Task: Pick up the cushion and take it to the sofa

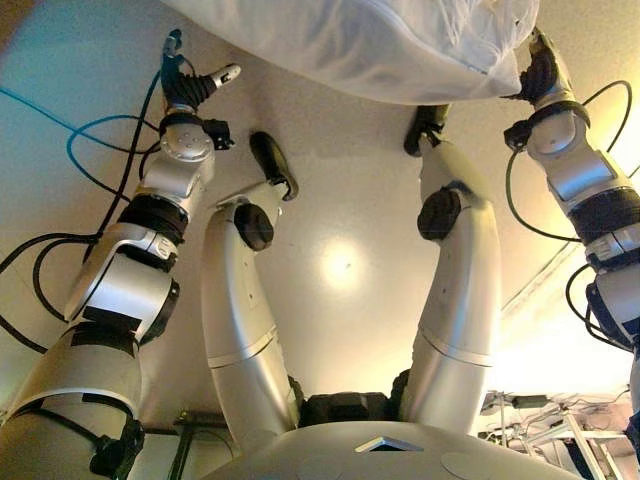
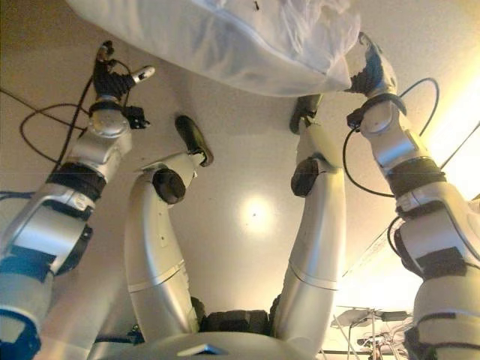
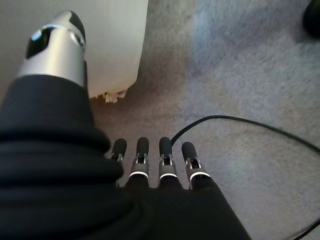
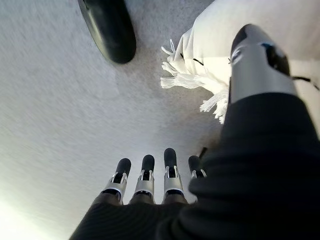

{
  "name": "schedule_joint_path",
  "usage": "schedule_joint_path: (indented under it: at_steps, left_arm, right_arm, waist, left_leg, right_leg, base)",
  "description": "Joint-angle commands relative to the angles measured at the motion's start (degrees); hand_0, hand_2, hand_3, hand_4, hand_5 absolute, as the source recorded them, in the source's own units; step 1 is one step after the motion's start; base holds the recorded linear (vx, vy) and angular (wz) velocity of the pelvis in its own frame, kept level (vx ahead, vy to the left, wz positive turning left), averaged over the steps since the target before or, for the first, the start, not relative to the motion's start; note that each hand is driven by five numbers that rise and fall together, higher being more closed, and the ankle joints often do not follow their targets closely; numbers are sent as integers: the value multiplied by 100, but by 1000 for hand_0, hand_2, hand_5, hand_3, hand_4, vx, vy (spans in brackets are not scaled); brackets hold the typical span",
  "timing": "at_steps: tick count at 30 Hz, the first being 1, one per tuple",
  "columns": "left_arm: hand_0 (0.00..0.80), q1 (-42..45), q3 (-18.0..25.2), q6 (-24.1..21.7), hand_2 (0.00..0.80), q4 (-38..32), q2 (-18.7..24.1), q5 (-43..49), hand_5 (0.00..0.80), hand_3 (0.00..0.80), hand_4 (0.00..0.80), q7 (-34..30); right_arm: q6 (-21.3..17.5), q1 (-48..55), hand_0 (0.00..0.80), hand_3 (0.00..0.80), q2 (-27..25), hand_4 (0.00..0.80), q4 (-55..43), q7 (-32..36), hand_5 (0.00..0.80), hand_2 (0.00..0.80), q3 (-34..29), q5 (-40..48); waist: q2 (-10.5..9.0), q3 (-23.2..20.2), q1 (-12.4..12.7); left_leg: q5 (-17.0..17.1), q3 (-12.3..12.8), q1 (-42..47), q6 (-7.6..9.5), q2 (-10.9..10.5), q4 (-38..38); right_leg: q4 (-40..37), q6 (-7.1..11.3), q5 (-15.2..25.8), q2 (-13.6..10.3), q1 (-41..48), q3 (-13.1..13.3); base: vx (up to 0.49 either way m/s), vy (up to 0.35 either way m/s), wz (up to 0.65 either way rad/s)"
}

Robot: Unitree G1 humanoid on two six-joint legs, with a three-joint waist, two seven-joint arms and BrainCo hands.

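Left eye view looks straight down at a pale carpeted floor (image 1: 340,200), the largest thing in sight, with the white cushion (image 1: 380,45) lying on it at the far edge of the view, ahead of the robot and only partly in frame. The cushion is on the floor, not lifted; a tasselled corner shows in the right wrist view (image 4: 192,80).

The right hand (image 1: 540,70) is at the cushion's right end, touching or just beside its corner. In its own wrist view the fingers (image 4: 170,172) lie straight and side by side above bare carpet with the thumb (image 4: 257,55) held apart against the cushion's edge, so nothing is gripped. The left hand (image 1: 190,85) is off the cushion's left end, apart from it. Its fingers (image 3: 165,162) also show straight in a row over carpet, its thumb (image 3: 60,45) beside the cushion's pale side, empty.

The step in hand looks like closing on the cushion from both ends. Done well, both hands should move inward together so the palms press the soft ends evenly. The left has further to go, and a one-sided squeeze would likely just shove the cushion along the carpet.

Nothing stands between hands and cushion. No sofa shows in any view. Some metal-framed equipment (image 1: 545,425) sits at the near right edge, well apart.
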Motion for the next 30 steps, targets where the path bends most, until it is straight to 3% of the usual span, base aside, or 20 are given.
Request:
schedule_joint_path:
  at_steps: [1, 5, 11, 17, 18, 19, 20, 22, 30]
  left_arm:
    - [0, 596, 186, -872, 0, -530, 172, -76, 0, 0, 0, -297]
    - [0, 476, -16, -1117, 0, -676, 150, -110, 0, 0, 0, -271]
    - [0, 365, -79, -1284, 0, -667, -8, -673, 0, 0, 0, -232]
    - [0, 531, -111, -1541, 0, -900, -81, -715, 0, 0, 0, -844]
    - [0, 557, -180, -1906, 0, -978, -74, -742, 0, 0, 0, -1295]
    - [0, 534, -239, -1708, 0, -874, -82, -722, 0, 0, 0, -1422]
    - [0, 416, -348, -1700, 0, -702, -24, -304, 0, 0, 0, -999]
    - [0, 95, -533, -1644, 0, -288, 128, -373, 0, 0, 0, -1336]
    - [0, -125, -921, -1701, 0, -406, 452, -676, 0, 0, 0, -2107]
  right_arm:
    - [-785, 71, 0, 0, -347, 0, -245, -506, 0, 0, 176, -231]
    - [-1279, -234, 0, 0, -222, 0, -94, -760, 0, 0, 339, -343]
    - [-1440, -381, 0, 0, -50, 0, 156, -825, 0, 0, 493, -224]
    - [-1451, -151, 0, 0, -22, 0, -97, -860, 0, 0, 454, -288]
    - [-1453, -105, 0, 0, -36, 0, -138, -854, 0, 0, 465, -301]
    - [-1574, -52, 0, 0, -23, 0, -73, -828, 0, 0, 440, -293]
    - [-1699, -45, 0, 0, -16, 0, 26, -802, 0, 0, 451, -257]
    - [-1915, 46, 0, 0, 10, 0, 193, -706, 0, 0, 485, -202]
    - [-1786, 644, 0, 0, -112, 0, -160, -268, 0, 0, 501, -65]
  waist:
    - [-15, -58, 125]
    - [94, -58, 151]
    - [183, -58, 159]
    - [142, -58, 164]
    - [116, -58, 162]
    - [70, -58, 142]
    - [34, -58, 118]
    - [-14, -58, 65]
    - [91, -58, -14]
  left_leg:
    - [-70, -845, -163, -663, 419, 377]
    - [-105, -810, -170, -703, 501, 390]
    - [-162, -766, -172, -724, 590, 493]
    - [-255, -830, -172, -733, 652, 709]
    - [-267, -849, -172, -731, 668, 751]
    - [-280, -875, -172, -724, 692, 776]
    - [-297, -900, -172, -722, 717, 814]
    - [-361, -991, -172, -733, 815, 1005]
    - [-640, -1396, -172, -777, 1026, 1619]
  right_leg:
    - [-749, 936, 247, -381, 314, 690]
    - [-639, 926, 132, -390, 310, 757]
    - [-531, 915, 42, -430, 310, 807]
    - [-212, 901, -90, -481, 310, 837]
    - [-142, 901, -108, -486, 310, 843]
    - [-52, 900, -142, -493, 310, 841]
    - [8, 902, -162, -494, 310, 847]
    - [186, 901, -195, -481, 310, 890]
    - [693, 888, -290, -479, 310, 1163]
  base:
    - [35, 0, 3]
    - [0, 0, 0]
    - [6, 3, -1]
    - [4, 3, 1]
    - [0, 0, 0]
    - [-2, 19, -5]
    - [-8, 25, -5]
    - [8, 70, -6]
    - [19, 64, -17]
